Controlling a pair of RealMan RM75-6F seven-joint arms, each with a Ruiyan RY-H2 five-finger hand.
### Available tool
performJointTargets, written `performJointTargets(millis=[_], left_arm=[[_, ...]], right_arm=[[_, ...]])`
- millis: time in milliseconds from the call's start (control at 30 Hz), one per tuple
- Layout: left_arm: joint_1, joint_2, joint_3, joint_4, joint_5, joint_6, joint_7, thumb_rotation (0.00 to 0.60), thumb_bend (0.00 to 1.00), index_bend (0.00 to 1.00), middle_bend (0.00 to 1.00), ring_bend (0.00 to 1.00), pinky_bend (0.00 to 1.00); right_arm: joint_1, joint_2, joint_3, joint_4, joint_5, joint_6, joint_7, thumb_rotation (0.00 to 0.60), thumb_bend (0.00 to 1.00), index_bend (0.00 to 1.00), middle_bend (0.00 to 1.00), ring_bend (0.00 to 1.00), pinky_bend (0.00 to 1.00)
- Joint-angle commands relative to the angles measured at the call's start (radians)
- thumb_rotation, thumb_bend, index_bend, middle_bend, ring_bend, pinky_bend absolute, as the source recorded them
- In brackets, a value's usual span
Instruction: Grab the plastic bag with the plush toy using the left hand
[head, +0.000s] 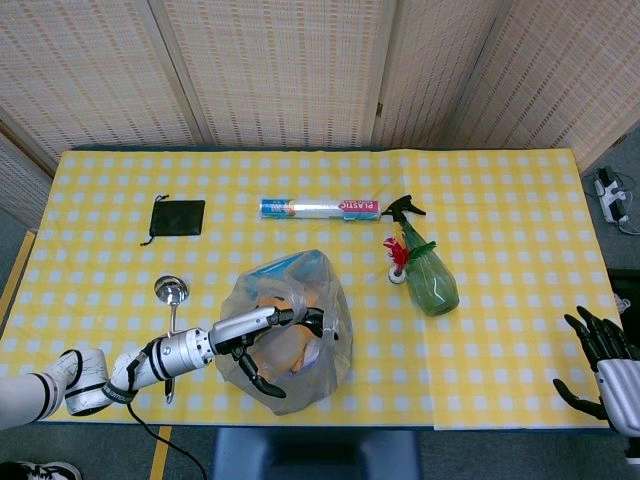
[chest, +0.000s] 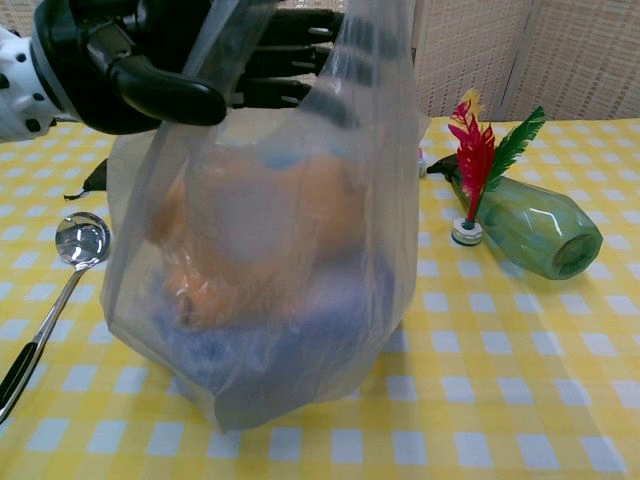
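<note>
1. The small black drawstring pouch (head: 178, 217) lies flat on the yellow-and-white checked surface (head: 500, 200), well to the upper left of the translucent plastic bag (head: 290, 340), which serves as landmark here.
2. The metal ladle with a dark handle (head: 170, 300) lies just left of the bag, its round bowl (chest: 81, 241) pointing away from the robot.
3. The left hand (head: 262, 345) reaches in from the left at the bag's near side. Its dark fingers (chest: 290, 55) are spread and pass into the bag's open top, while the thumb (chest: 165, 90) curves outside the film. The film runs between thumb and fingers, but whether they are actually clamped on it cannot be told.
4. The bag stands upright on the surface near its front edge, holding an orange plush toy (chest: 250, 235) above something blue at the bottom.
5. A clear roll with a blue and red "PLASTIC" label (head: 320, 208) lies behind the bag, well apart from it.
6. A shuttlecock with red, yellow and green feathers (chest: 478, 160) stands to the right of the bag, just beside a green transparent spray bottle with a black trigger (head: 428, 272) that lies on its side.
7. The right hand (head: 598, 360) hovers far right of the bag, off the surface's corner, fingers apart and holding nothing.
</note>
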Motion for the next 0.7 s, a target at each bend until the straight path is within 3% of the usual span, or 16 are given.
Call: performJointTargets(millis=[33,700], left_arm=[[-0.018,-0.013,-0.004,0.006,0.004,0.001,-0.04,0.6,0.1,0.16,0.25,0.18,0.26],[-0.122,-0.027,-0.028,-0.048,0.029,-0.038,-0.041,0.6,0.1,0.16,0.25,0.2,0.28]], right_arm=[[-0.001,-0.001,-0.001,0.002,-0.006,0.004,-0.001,0.6,0.31,0.0,0.0,0.0,0.0],[-0.027,0.002,-0.005,0.022,-0.002,0.039,0.031,0.6,0.31,0.0,0.0,0.0,0.0]])
